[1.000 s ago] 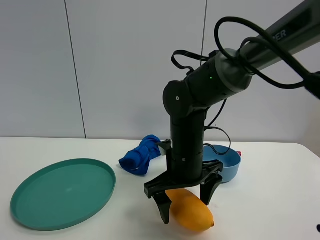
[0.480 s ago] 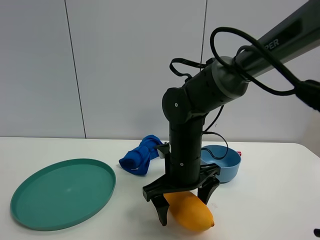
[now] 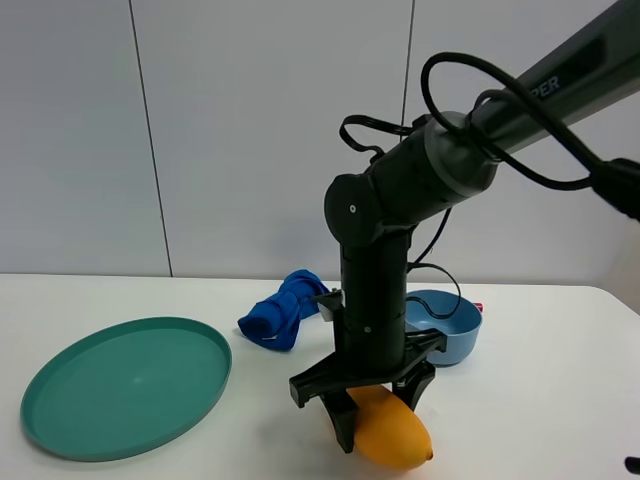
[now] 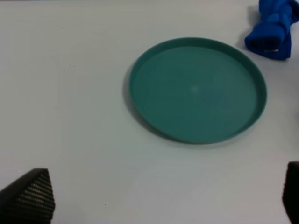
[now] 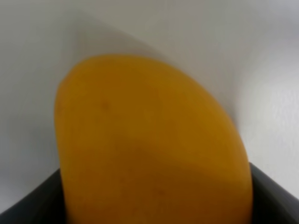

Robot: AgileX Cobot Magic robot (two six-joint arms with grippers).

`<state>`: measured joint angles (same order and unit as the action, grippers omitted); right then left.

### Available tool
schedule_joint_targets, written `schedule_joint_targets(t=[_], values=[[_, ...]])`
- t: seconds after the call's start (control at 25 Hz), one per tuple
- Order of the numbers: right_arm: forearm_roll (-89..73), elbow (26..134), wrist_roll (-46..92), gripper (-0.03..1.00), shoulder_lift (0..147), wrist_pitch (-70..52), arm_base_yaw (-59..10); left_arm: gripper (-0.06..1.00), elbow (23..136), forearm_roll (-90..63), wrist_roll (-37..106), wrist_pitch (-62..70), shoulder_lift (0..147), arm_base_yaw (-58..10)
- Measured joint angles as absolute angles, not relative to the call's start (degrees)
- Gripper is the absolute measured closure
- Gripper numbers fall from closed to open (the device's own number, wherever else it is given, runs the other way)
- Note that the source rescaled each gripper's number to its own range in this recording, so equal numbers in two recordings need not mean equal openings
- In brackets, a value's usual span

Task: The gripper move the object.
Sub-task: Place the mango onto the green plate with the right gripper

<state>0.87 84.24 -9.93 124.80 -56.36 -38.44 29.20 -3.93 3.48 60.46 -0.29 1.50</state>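
Right gripper (image 3: 380, 420) straddles the mango (image 3: 397, 440), plate (image 3: 125, 385) at nine o'clock, positioned for lifting; whether it grips cannot be told.

Only the white letters "PER" can be read, on the right arm's upper link (image 3: 585, 55)

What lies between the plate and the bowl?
A blue cloth lies between the plate and the bowl, nearer the plate. The exterior high view shows it; the right arm hides the stretch beside the bowl.
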Motion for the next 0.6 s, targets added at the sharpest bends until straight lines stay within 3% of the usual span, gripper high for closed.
schedule_joint_targets(t=[0.2, 0.6], values=[[-1.0, 85.7, -8.2, 0.97, 117.8, -56.0, -38.8, -0.06, 29.2, -3.9, 3.5, 60.5, -0.3, 1.5], [-3.6, 106.0, 3.2, 0.97, 116.2, -54.7, -42.8, -0.06, 29.2, -3.9, 3.5, 60.5, -0.3, 1.5]])
